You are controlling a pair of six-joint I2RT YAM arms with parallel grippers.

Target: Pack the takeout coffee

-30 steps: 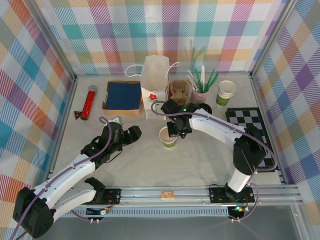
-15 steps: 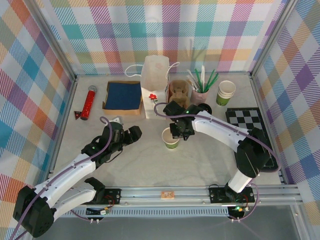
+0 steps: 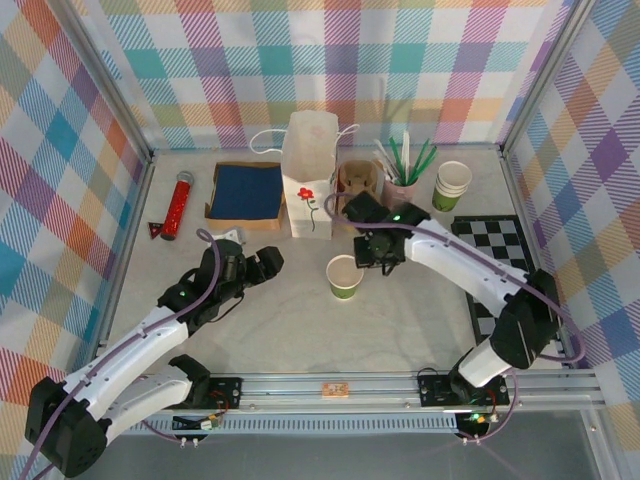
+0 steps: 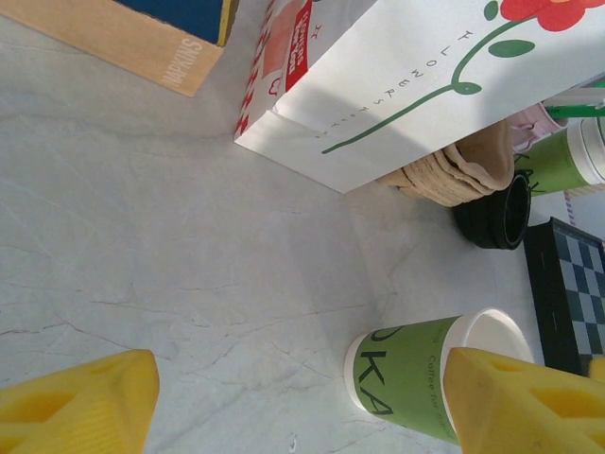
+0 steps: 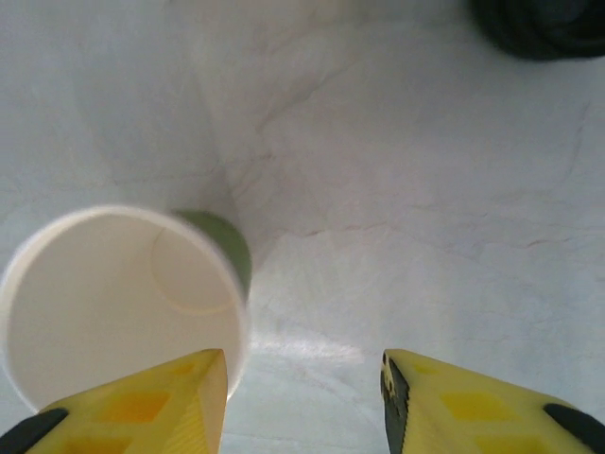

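Observation:
The takeout coffee's green paper cup (image 3: 345, 276) stands upright mid-table with no lid on it, white inside (image 5: 104, 303). My right gripper (image 3: 377, 251) hovers just right of it, open, bare table between its yellow fingers (image 5: 302, 402); the left finger sits by the cup's rim. My left gripper (image 3: 262, 266) is open to the cup's left, well above the table (image 4: 301, 402), with the cup (image 4: 416, 378) in front of its right finger. The white paper bag (image 3: 308, 175) with a red flower stands behind. Black lids (image 4: 492, 213) lie past the bag.
A napkin box (image 3: 247, 192) and a red tube (image 3: 178, 205) lie back left. Brown cup sleeves (image 3: 358, 180), a pink holder of sticks (image 3: 402, 172) and a stack of lidless cups (image 3: 451, 185) stand back right. A chessboard (image 3: 500, 250) lies at the right.
My right gripper has opened, let go of the cup and drawn off to the right and back. The cup stays standing. The left arm has barely moved.

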